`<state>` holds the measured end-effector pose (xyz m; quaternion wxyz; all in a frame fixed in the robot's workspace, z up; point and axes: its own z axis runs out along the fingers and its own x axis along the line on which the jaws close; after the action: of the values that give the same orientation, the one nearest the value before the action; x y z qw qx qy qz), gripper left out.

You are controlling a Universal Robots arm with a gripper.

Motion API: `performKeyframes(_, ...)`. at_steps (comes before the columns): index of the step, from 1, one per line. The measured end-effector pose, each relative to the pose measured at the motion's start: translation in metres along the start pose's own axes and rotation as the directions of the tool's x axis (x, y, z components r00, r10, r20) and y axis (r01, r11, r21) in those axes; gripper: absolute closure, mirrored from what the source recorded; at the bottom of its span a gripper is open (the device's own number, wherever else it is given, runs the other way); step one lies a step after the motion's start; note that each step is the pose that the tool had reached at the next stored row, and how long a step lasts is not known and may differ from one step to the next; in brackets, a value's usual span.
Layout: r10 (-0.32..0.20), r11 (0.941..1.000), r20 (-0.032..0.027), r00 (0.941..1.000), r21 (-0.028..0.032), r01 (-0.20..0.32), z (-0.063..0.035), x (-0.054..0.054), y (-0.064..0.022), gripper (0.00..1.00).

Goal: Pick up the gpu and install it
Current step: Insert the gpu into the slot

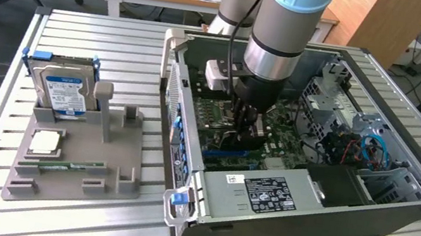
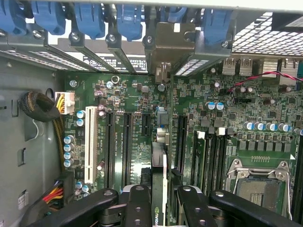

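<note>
My gripper (image 1: 245, 116) reaches down into the open computer case (image 1: 399, 217), above the green motherboard (image 1: 282, 127). It is shut on the gpu (image 1: 243, 137), a thin dark card that stands upright just over the board. In the wrist view the gpu (image 2: 164, 175) shows edge-on between my two black fingers (image 2: 138, 203), and my gripper (image 2: 164, 208) grips its upper edge. The card's metal bracket (image 2: 165, 45) lies against the row of rear slot covers. The lower edge runs between the long black expansion slots (image 2: 127, 142); I cannot tell whether it is seated.
A grey parts holder (image 1: 76, 153) on the exterior view's left carries a silver hard drive (image 1: 63, 90), a processor chip (image 1: 45, 143) and a green memory stick (image 1: 64, 165). Inside the case are the power supply (image 1: 262, 194), a drive cage (image 1: 340, 108), cables (image 2: 45, 111) and blue slot latches (image 2: 90, 19).
</note>
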<state>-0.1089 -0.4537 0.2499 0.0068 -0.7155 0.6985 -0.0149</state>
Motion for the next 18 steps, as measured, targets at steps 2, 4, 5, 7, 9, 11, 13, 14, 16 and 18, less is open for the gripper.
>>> performKeyframes(2,0.000,1.0000,-0.0002,1.0000,-0.0001,0.000,0.0000,0.0000,0.0000,0.74)
performKeyframes(4,0.000,1.0000,-0.0001,1.0000,-0.0001,0.000,0.0001,0.0000,0.0000,0.74)
performKeyframes(5,0.000,1.0000,-0.0001,1.0000,0.0000,0.000,0.0005,0.0000,0.0000,0.74)
performKeyframes(7,0.000,1.0000,0.0000,1.0000,0.0001,0.000,0.0009,0.0000,0.0000,0.74)
performKeyframes(9,0.000,1.0000,0.0000,1.0000,0.0001,0.000,0.0009,0.0000,0.0000,0.74)
performKeyframes(11,0.000,1.0000,-0.0001,1.0000,-0.0001,0.000,0.0011,0.0000,0.0000,0.74)
performKeyframes(13,0.000,1.0000,0.0000,1.0000,0.0000,0.000,0.0014,0.0000,0.0000,0.74)
performKeyframes(14,0.000,1.0000,-0.0001,1.0000,0.0000,0.000,0.0014,0.0000,0.0000,0.74)
performKeyframes(16,0.000,1.0000,-0.0001,1.0000,-0.0001,0.000,0.0014,0.0000,0.0000,0.74)
performKeyframes(18,0.000,1.0000,0.0001,1.0000,0.0001,0.000,0.0020,0.0000,0.0000,0.74)
